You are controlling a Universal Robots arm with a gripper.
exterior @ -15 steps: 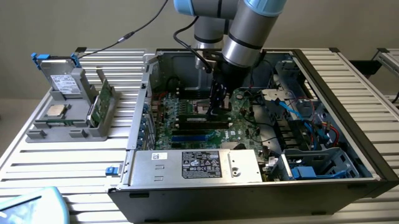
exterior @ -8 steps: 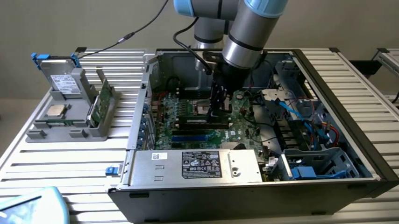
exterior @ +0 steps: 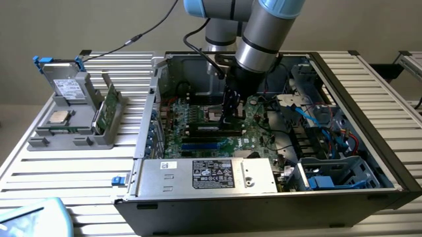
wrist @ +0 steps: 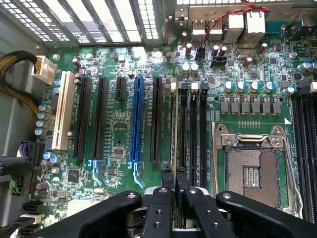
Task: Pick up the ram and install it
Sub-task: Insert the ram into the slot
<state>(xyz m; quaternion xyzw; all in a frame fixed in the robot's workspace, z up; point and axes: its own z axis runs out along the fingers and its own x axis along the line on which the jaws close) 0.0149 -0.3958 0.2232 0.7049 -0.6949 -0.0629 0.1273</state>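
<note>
On the exterior view's left, a gray tray on the slatted surface holds a silver chip and a green card. Right of it stands the open computer case, where the tool is clamped on the ram. The ram is held edge-on over the black memory slots, just beside the empty processor socket.
</note>
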